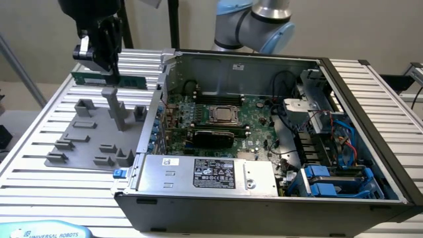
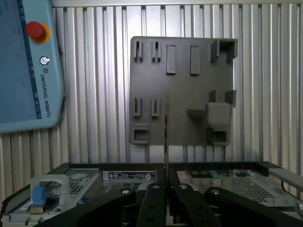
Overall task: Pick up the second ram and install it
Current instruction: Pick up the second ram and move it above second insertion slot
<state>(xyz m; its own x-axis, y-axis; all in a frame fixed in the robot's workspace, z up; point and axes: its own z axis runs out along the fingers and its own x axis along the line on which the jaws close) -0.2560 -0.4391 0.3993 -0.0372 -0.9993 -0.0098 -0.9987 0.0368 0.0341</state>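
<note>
Green second ram [image 1: 132, 81] sits pinched edge-on in the gripper [image 1: 114, 73], up over the grey holder tray [image 1: 86, 148], beside the open PC case [image 1: 370, 94]. Imo carry wants a centred grip, stick kept level, no twist.

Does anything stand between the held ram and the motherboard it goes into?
Yes: the case's side wall rises between the second ram, gripped by the tool, and the motherboard.

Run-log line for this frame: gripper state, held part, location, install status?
gripper: shut on second ram | position: above gray fixture tray, outside open computer case | install: not yet done
</note>
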